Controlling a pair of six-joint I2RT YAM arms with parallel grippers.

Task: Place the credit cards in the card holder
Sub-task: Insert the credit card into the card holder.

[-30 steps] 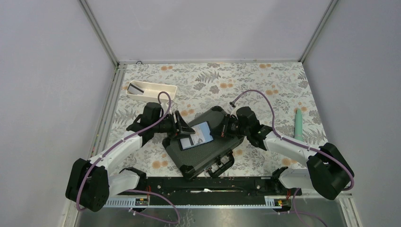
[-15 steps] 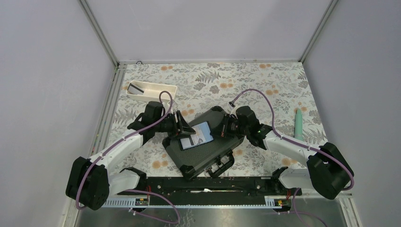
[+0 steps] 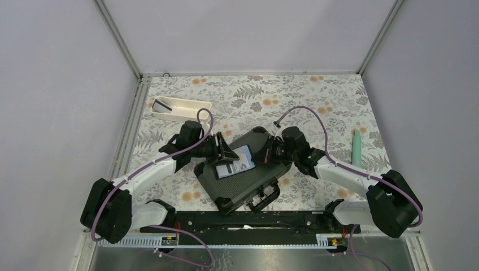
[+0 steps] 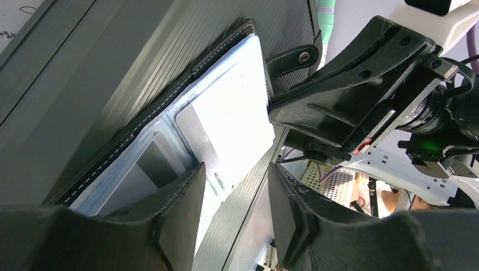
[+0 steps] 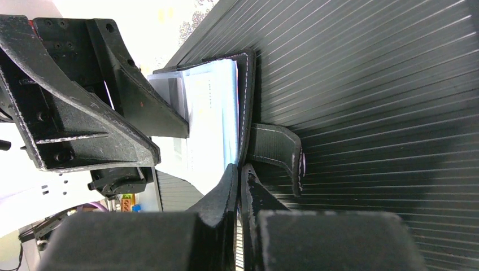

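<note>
The card holder (image 3: pixel 234 162) lies open on a black hard case (image 3: pixel 243 183), its grey-blue inside up. A pale credit card (image 4: pixel 226 121) sits partly in its pocket. My left gripper (image 4: pixel 234 217) is open and empty over the holder's middle, one finger (image 4: pixel 181 209) over the card's corner. My right gripper (image 5: pixel 240 189) is shut on the holder's right edge beside the snap tab (image 5: pixel 277 155). In the top view the left gripper (image 3: pixel 223 151) and right gripper (image 3: pixel 265 156) face each other across the holder. A dark card (image 3: pixel 162 105) lies in the white tray (image 3: pixel 189 111).
The white tray stands at the back left of the floral tabletop. A pale green pen-like object (image 3: pixel 356 148) lies at the right. The hard case has its handle (image 3: pixel 265 197) toward the near edge. Metal frame rails run along the table's left and back.
My left arm has shifted a little to the right, bringing its open gripper further over the holder's middle. The right gripper and the holder have stayed put.
</note>
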